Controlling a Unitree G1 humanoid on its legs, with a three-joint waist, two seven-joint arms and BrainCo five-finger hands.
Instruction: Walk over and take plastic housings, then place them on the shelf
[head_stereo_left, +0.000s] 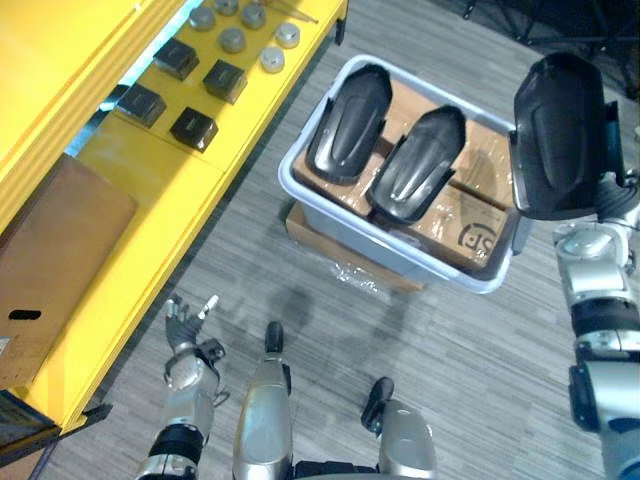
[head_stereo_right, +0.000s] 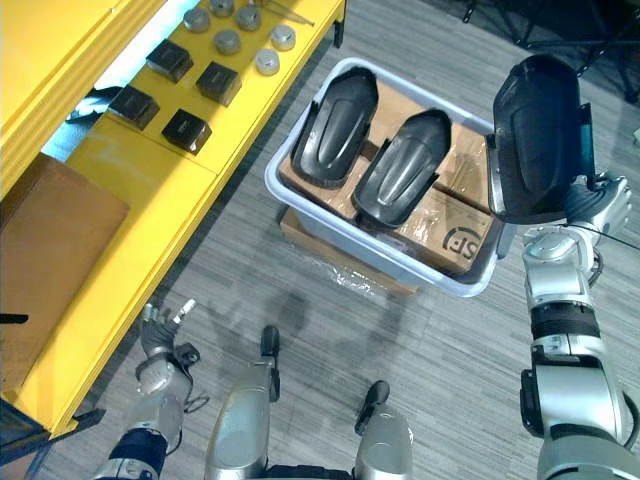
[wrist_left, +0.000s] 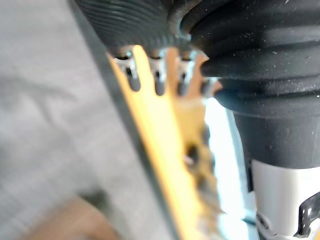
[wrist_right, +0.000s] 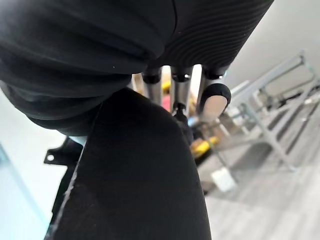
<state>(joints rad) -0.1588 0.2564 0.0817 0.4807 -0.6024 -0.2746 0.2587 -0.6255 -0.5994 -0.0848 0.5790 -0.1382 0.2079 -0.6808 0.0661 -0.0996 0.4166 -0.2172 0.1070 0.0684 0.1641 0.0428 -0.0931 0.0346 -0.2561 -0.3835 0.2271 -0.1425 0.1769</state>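
Note:
My right hand (head_stereo_right: 598, 206) holds a black plastic housing (head_stereo_left: 560, 135) upright in the air, to the right of the bin and above its right end. In the right wrist view its fingers (wrist_right: 180, 92) curl over the housing's (wrist_right: 135, 175) edge. Two more black housings (head_stereo_left: 350, 120) (head_stereo_left: 420, 160) lie side by side on cardboard inside a pale blue-grey bin (head_stereo_left: 400, 255) on the floor. The yellow shelf (head_stereo_left: 150, 200) runs along the left. My left hand (head_stereo_left: 185, 330) hangs low beside the shelf's front edge, fingers (wrist_left: 132, 75) relaxed and holding nothing.
On the shelf lie several black blocks (head_stereo_left: 225, 80) and several silver discs (head_stereo_left: 233, 40) at the far end, and a brown cardboard box (head_stereo_left: 50, 260) nearer me. The bin rests on a flat cardboard package (head_stereo_left: 340, 262). Grey floor lies between shelf and bin.

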